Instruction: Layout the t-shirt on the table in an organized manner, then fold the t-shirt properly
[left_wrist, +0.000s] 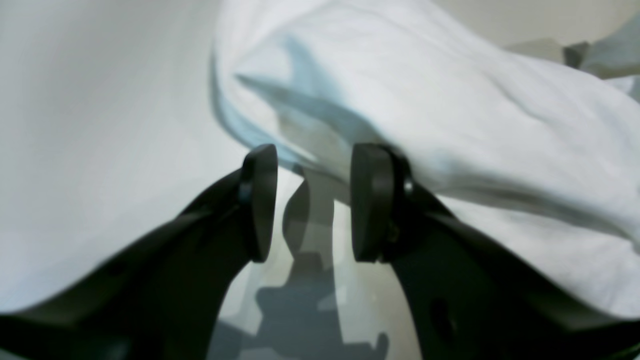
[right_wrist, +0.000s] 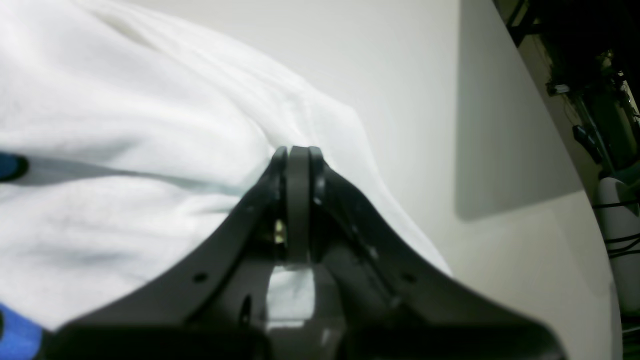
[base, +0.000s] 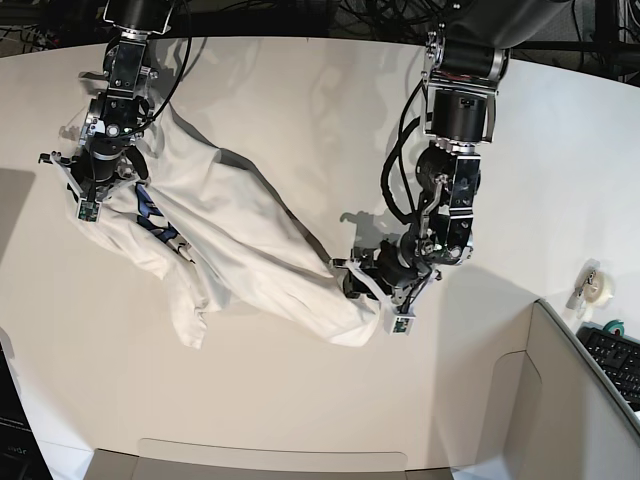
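The white t-shirt (base: 250, 230) lies crumpled in a diagonal band across the table (base: 300, 90), from upper left to lower middle, with blue lettering showing near its left end. My right gripper (base: 90, 195) is at the shirt's upper-left end. In the right wrist view it (right_wrist: 298, 155) is shut, with the shirt's cloth (right_wrist: 125, 150) bunched around and under the jaws. My left gripper (base: 358, 283) is at the shirt's lower-right end. In the left wrist view it (left_wrist: 312, 200) is open, and the shirt (left_wrist: 450, 110) drapes beside and over its right finger.
A tape roll (base: 595, 285) sits at the table's right edge. A keyboard (base: 615, 360) and a grey-white box panel (base: 570, 400) are at the lower right. Another panel (base: 270, 462) lies along the front edge. Cables hang behind the table.
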